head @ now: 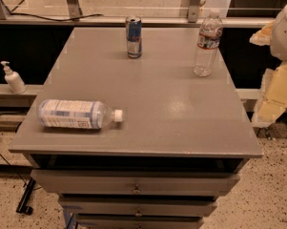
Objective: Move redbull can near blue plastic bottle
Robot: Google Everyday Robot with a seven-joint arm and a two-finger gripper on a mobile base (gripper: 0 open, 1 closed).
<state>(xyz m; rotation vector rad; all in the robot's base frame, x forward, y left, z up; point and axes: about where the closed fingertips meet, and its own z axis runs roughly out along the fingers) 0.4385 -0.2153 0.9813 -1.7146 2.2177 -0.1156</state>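
The can (134,36) stands upright towards the far edge of the grey cabinet top (171,113), about midway along it. The blue-labelled bottle (76,114) lies on its side near the top's front left corner. The gripper (278,92) hangs beyond the top's right edge; it is spread open.
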